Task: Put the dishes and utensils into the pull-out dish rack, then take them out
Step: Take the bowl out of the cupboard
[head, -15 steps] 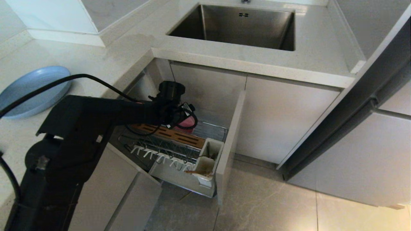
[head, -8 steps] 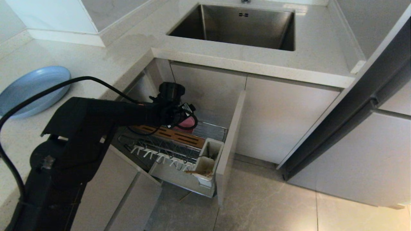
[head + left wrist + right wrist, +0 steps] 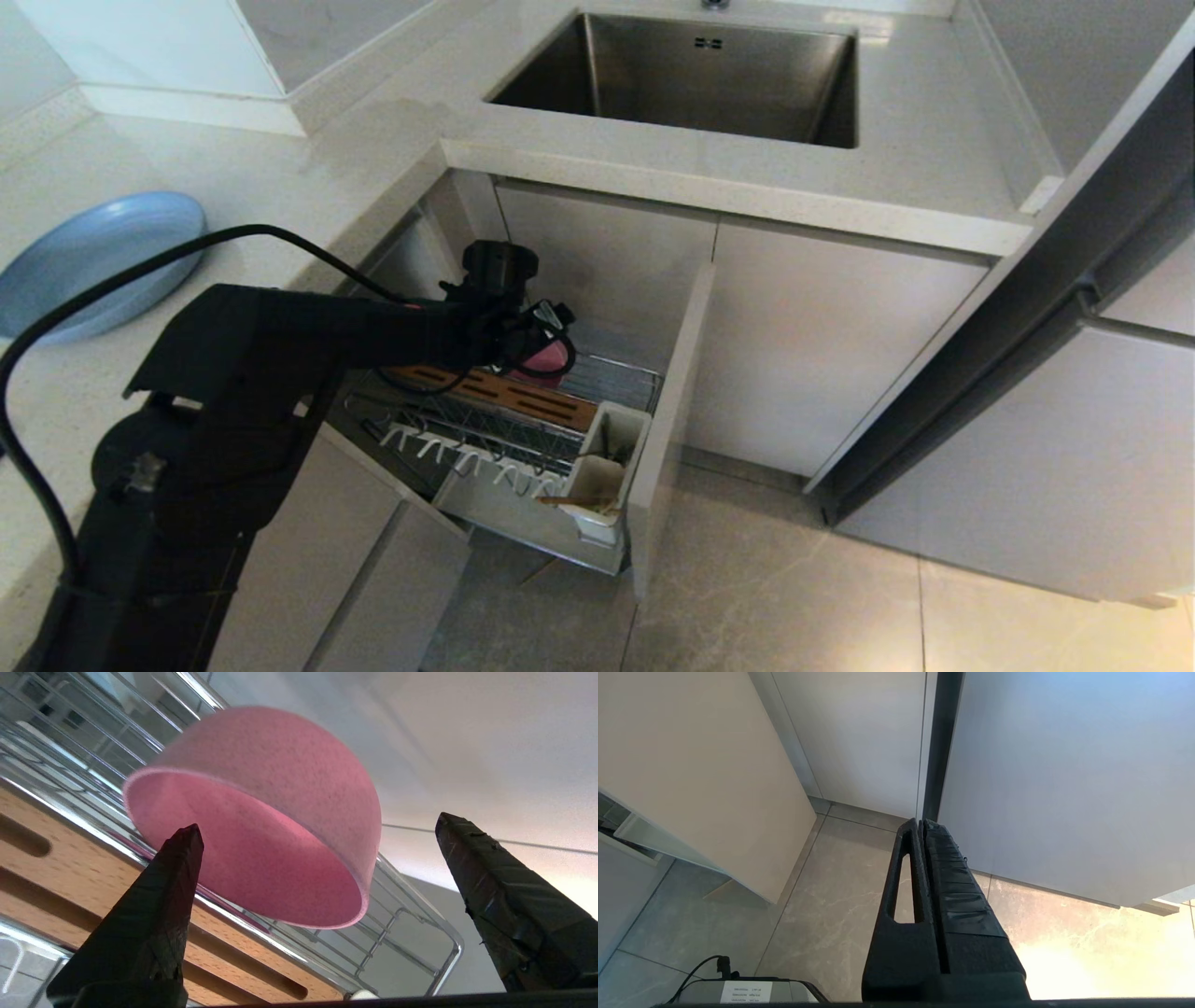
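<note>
The pull-out dish rack [image 3: 485,439] stands drawn out below the counter. A pink bowl [image 3: 551,358] rests tilted on its side on the wires behind the wooden strip [image 3: 509,392]. My left gripper [image 3: 546,338] hovers at the bowl, open. In the left wrist view the bowl [image 3: 261,826] lies ahead between the spread fingers [image 3: 159,914], mouth facing the gripper [image 3: 317,822]; nothing is gripped. The blue plate [image 3: 93,257] lies on the counter at far left. Wooden chopsticks [image 3: 571,502] lie in the white cup [image 3: 607,457]. The spoon I cannot make out. My right gripper [image 3: 921,822] hangs shut over the floor.
The steel sink [image 3: 691,75] is set in the counter behind the rack. The rack's beige front panel [image 3: 667,420] juts out on the right of the basket. White prongs [image 3: 467,457] line its near side. A tall cabinet door [image 3: 1027,308] stands at right.
My left arm's elbow has edged slightly to the right. The gripper stays open at the bowl, and the bowl has not moved.
</note>
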Motion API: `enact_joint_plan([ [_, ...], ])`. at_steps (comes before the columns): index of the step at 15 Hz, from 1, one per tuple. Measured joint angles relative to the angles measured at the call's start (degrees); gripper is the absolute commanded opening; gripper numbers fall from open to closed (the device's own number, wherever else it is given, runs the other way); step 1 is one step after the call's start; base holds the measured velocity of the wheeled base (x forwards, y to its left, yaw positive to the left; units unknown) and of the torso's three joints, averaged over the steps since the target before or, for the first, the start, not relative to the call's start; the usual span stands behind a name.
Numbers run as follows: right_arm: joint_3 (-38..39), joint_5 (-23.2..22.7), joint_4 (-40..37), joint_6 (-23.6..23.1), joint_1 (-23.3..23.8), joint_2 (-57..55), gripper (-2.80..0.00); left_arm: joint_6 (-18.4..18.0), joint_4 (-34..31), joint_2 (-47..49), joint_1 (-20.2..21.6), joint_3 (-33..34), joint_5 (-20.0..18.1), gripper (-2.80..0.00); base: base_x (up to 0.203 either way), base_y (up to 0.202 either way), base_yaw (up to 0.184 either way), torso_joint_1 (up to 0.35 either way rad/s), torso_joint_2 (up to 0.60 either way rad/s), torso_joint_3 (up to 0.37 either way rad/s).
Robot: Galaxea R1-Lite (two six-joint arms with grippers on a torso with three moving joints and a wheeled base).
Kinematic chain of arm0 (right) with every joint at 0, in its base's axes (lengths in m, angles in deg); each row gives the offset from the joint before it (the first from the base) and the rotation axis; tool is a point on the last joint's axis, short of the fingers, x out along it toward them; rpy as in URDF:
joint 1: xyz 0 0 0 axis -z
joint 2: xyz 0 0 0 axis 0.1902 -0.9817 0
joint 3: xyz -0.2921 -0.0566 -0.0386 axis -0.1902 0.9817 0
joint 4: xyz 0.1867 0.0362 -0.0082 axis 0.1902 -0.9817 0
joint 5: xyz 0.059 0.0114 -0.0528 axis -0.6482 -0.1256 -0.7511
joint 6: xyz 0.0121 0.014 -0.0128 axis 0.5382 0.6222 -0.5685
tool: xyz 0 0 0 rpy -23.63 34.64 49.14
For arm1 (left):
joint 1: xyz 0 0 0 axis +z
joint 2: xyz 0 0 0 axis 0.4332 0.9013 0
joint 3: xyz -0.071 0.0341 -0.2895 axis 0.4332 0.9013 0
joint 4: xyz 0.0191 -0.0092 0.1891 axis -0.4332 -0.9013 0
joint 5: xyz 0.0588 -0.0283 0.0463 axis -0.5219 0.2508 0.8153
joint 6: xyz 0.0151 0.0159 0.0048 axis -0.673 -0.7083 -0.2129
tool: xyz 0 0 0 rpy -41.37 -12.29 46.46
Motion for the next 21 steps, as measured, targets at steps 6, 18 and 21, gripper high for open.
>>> enact_joint_plan([
  [6,0.0,0.0,0.0,0.0,0.0,0.0,-2.8,-0.2,0.3,0.4,0.6,-0.1,-1.2,0.0,0.0,0.0,0.0,0.0,0.0,0.0],
  [18,0.0,0.0,0.0,0.0,0.0,0.0,-2.8,-0.4,2.2,1.4,1.4,0.0,-4.0,0.0,0.0,0.0,0.0,0.0,0.0,0.0],
  [21,0.0,0.0,0.0,0.0,0.0,0.0,-2.8,-1.0,2.2,1.5,1.4,0.0,-4.0,0.0,0.0,0.0,0.0,0.0,0.0,0.0],
])
